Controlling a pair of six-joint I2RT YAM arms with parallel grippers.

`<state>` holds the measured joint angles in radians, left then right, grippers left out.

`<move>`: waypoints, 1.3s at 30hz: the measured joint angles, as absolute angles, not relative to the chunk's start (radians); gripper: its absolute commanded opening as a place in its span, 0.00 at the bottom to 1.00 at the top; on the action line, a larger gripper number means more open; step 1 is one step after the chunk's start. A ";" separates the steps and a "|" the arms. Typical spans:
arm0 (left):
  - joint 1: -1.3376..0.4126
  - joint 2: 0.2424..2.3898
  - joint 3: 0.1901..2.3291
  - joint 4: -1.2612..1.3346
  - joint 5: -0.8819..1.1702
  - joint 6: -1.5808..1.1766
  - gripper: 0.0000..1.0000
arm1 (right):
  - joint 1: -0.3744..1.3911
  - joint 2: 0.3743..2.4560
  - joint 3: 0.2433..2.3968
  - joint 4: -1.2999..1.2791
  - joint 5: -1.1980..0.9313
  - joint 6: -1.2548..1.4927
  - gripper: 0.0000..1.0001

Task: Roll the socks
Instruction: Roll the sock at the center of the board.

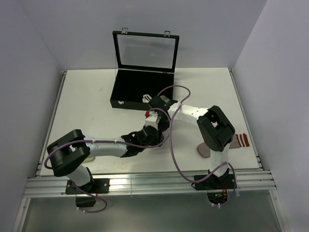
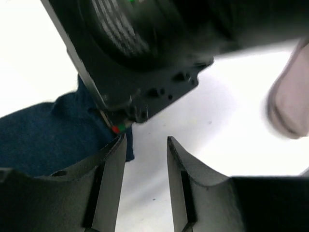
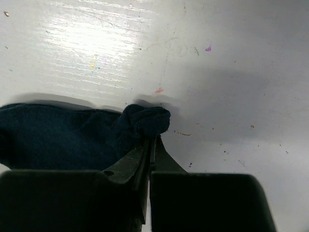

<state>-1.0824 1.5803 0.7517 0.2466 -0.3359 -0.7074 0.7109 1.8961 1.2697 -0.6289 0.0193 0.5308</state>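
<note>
The right gripper [image 3: 151,145] is pinched shut on a bunched corner of the navy sock [image 3: 58,137], which lies mid-way across the bench [image 3: 227,72], its long axis trailing sideways from the pinch (arms hide it from above). The left gripper [image 2: 145,159], half open and empty, hovers just beside. I'd worry that so thin a hold slips, or that the two grippers knock.

We identify two arms of like build. The left arm [image 1: 104,147] and the right arm [image 1: 190,113] each combine white link shells with bulky black joint housings [image 1: 217,128]. A thin purple cable [image 1: 171,150] runs in loose loops along each arm to a black base plate [image 1: 102,183]. On the left pincer [image 2: 146,145] and the right pincer [image 3: 153,143] we note matt black, wedge-shaped fingers [image 2: 108,179], each with a recessed slot on its inner face.
</note>
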 measured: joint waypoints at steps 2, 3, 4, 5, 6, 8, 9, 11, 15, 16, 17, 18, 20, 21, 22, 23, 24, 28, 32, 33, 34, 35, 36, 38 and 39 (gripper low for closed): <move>-1.102 1.596 0.752 0.249 -0.368 -0.698 0.43 | 0.710 1.902 1.276 -0.633 0.011 0.533 0.00; -1.110 1.604 0.752 0.250 -0.381 -0.692 0.43 | 0.709 1.903 1.277 -0.635 0.007 0.533 0.00; -1.116 1.611 0.754 0.250 -0.397 -0.690 0.43 | 0.709 1.903 1.277 -0.636 0.002 0.533 0.00; -1.121 1.619 0.757 0.250 -0.413 -0.688 0.43 | 0.708 1.904 1.277 -0.637 -0.004 0.534 0.00; -1.125 1.628 0.762 0.250 -0.427 -0.686 0.43 | 0.706 1.905 1.277 -0.637 -0.010 0.534 0.00; -1.133 1.650 0.777 0.249 -0.470 -0.677 0.43 | 0.699 1.905 1.277 -0.638 -0.024 0.535 0.00; -1.136 1.660 0.784 0.249 -0.484 -0.673 0.43 | 0.696 1.905 1.277 -0.638 -0.029 0.535 0.00; -1.141 1.676 0.798 0.246 -0.517 -0.669 0.42 | 0.690 1.905 1.277 -0.639 -0.039 0.538 0.00; -1.146 1.711 0.828 0.241 -0.559 -0.669 0.40 | 0.675 1.908 1.277 -0.640 -0.059 0.546 0.00; -1.148 1.718 0.833 0.242 -0.567 -0.669 0.39 | 0.673 1.909 1.277 -0.640 -0.063 0.549 0.00; -1.149 1.722 0.835 0.241 -0.570 -0.669 0.39 | 0.671 1.909 1.277 -0.640 -0.066 0.551 0.00; -1.152 1.726 0.836 0.241 -0.575 -0.669 0.38 | 0.671 1.910 1.277 -0.640 -0.068 0.553 0.00; -1.159 1.734 0.838 0.235 -0.574 -0.665 0.36 | 0.672 1.910 1.277 -0.639 -0.070 0.555 0.00; -1.166 1.742 0.841 0.226 -0.571 -0.660 0.35 | 0.674 1.910 1.277 -0.638 -0.072 0.556 0.00; -1.172 1.752 0.846 0.219 -0.570 -0.655 0.33 | 0.677 1.910 1.277 -0.638 -0.073 0.557 0.00; -1.178 1.762 0.850 0.215 -0.570 -0.650 0.32 | 0.681 1.911 1.277 -0.638 -0.076 0.558 0.00; -1.182 1.768 0.852 0.211 -0.570 -0.648 0.32 | 0.684 1.911 1.277 -0.638 -0.080 0.558 0.00; -1.191 1.783 0.862 0.196 -0.575 -0.650 0.34 | 0.686 1.912 1.277 -0.636 -0.092 0.561 0.00; -1.193 1.786 0.866 0.175 -0.582 -0.671 0.38 | 0.686 1.912 1.269 -0.623 -0.106 0.567 0.00; -1.194 1.790 0.870 0.168 -0.587 -0.678 0.38 | 0.685 1.912 1.266 -0.619 -0.113 0.569 0.00; -1.195 1.796 0.876 0.159 -0.594 -0.689 0.36 | 0.683 1.912 1.262 -0.612 -0.123 0.572 0.00; -1.196 1.800 0.881 0.151 -0.600 -0.697 0.35 | 0.681 1.909 1.255 -0.603 -0.131 0.576 0.00; -1.196 1.803 0.884 0.145 -0.604 -0.703 0.34 | 0.678 1.907 1.249 -0.596 -0.137 0.580 0.00; -1.196 1.807 0.888 0.133 -0.615 -0.722 0.30 | 0.669 1.897 1.230 -0.578 -0.154 0.587 0.00; -1.196 1.808 0.888 0.130 -0.620 -0.729 0.28 | 0.663 1.890 1.217 -0.564 -0.165 0.588 0.00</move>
